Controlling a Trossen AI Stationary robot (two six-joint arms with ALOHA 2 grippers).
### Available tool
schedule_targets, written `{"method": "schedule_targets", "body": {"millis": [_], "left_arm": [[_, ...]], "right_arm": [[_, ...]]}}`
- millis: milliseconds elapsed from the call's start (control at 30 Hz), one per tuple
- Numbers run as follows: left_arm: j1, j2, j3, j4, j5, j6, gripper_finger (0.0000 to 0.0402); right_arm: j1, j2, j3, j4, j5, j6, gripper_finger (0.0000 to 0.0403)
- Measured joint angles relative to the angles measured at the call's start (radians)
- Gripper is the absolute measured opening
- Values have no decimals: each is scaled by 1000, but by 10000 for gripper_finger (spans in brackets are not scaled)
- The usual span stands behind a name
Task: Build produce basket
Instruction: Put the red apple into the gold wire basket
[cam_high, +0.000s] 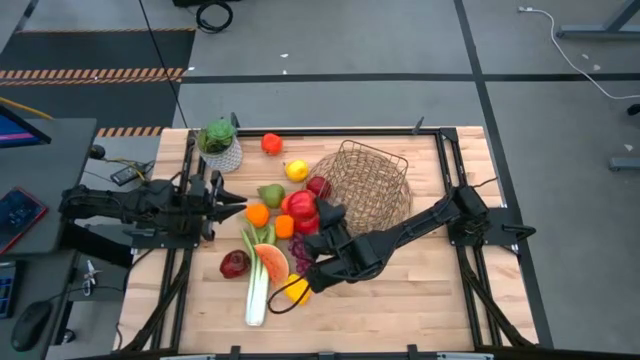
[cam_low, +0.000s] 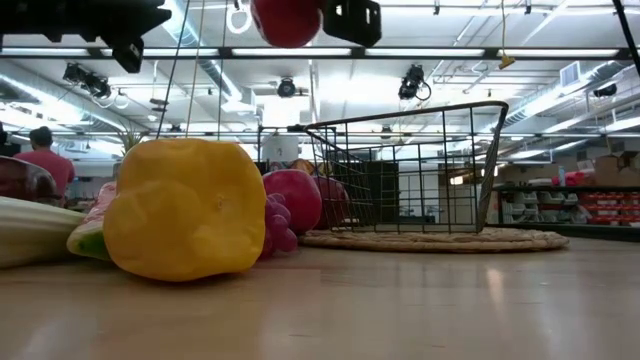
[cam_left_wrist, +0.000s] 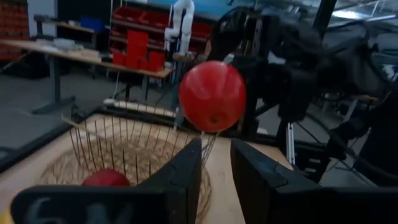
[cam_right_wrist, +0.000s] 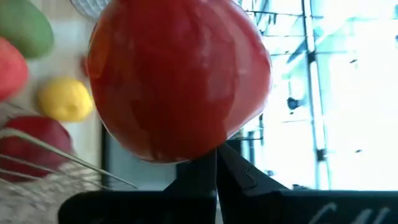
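Observation:
The brown wire basket (cam_high: 372, 185) stands on its woven disc at the table's middle. The produce lies to its left: lemon (cam_high: 296, 170), pear (cam_high: 270, 194), oranges (cam_high: 258, 214), a red apple (cam_high: 318, 186) against the basket, grapes (cam_high: 303, 255), watermelon slice (cam_high: 270, 262), leek (cam_high: 258, 290) and a yellow piece (cam_low: 185, 208). My right gripper (cam_high: 318, 215) is shut on another red apple (cam_high: 300, 205), held in the air left of the basket. My left gripper (cam_high: 228, 210) waits at the table's left, pointing level toward the basket, its fingers (cam_left_wrist: 186, 171) a little apart around nothing. My right gripper holds the red apple at its fingertips; the closed tips meet right at the apple's skin (cam_right_wrist: 205, 140), and the apple itself hides what small part they pinch. The fingers come in about level from the near right. The apple (cam_left_wrist: 211, 96) is lifted clear, high above the table.
A white netted pot with a green plant (cam_high: 220, 145) stands at the far left, with a red-orange piece (cam_high: 271, 143) beside it. A dark red apple (cam_high: 235, 264) lies near the leek. Bare wood shows near and right of the basket (cam_high: 430, 290).

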Motion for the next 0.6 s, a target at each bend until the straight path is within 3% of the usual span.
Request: {"method": "schedule_targets", "body": {"millis": [300,400,500,600], "left_arm": [[3,0,0,80,-33,121,94],[3,0,0,104,-37,163,94],[3,0,0,112,-37,201,94],[3,0,0,116,-37,208,94]], "right_arm": [[13,1,-1,24,68,-304,0],[15,1,-1,34,61,-334,0],[14,1,-1,37,28,-331,0],[3,1,-1,67,-81,-322,1]]}}
